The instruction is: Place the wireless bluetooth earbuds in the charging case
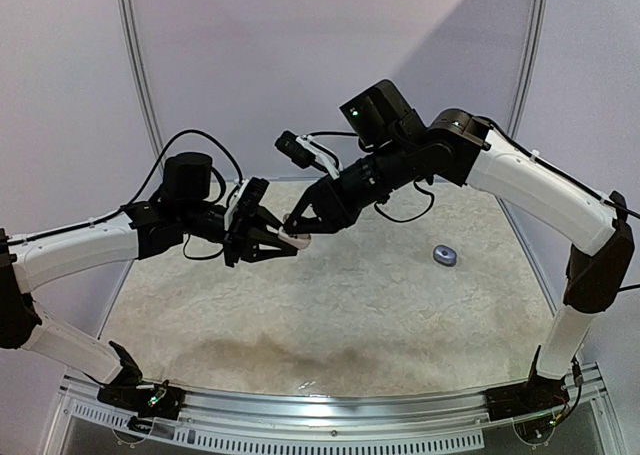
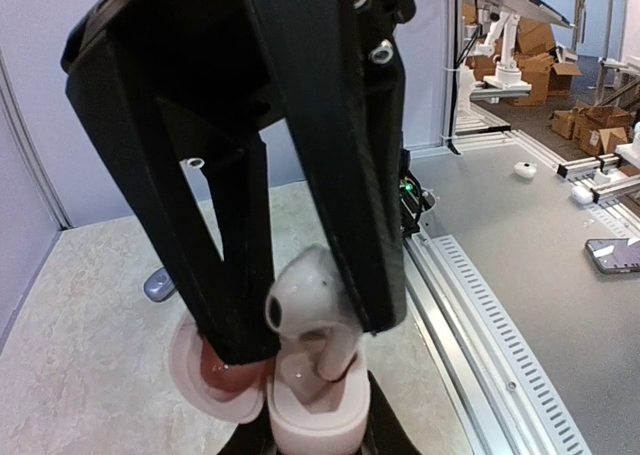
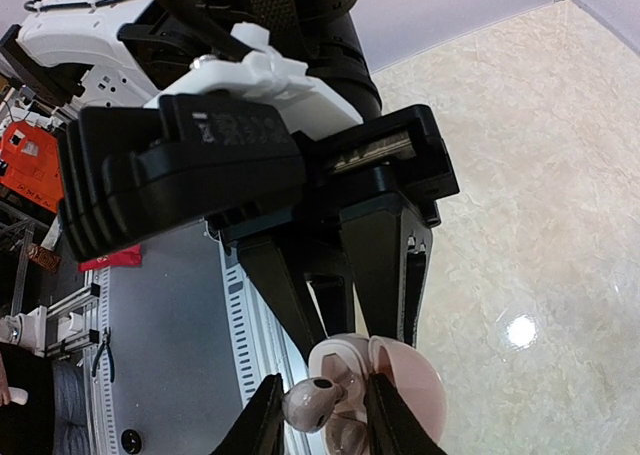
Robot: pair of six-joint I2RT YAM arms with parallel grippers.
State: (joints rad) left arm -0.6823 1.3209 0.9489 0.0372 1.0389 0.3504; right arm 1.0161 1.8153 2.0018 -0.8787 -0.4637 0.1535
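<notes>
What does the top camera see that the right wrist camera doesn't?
Only the top view shows the left arm and right arm whole, plus a small grey oval object on the table. Only the right wrist view clearly shows the white plastic earbud pinched in the right gripper. Both show the left gripper holding the open pale pink charging case.
</notes>
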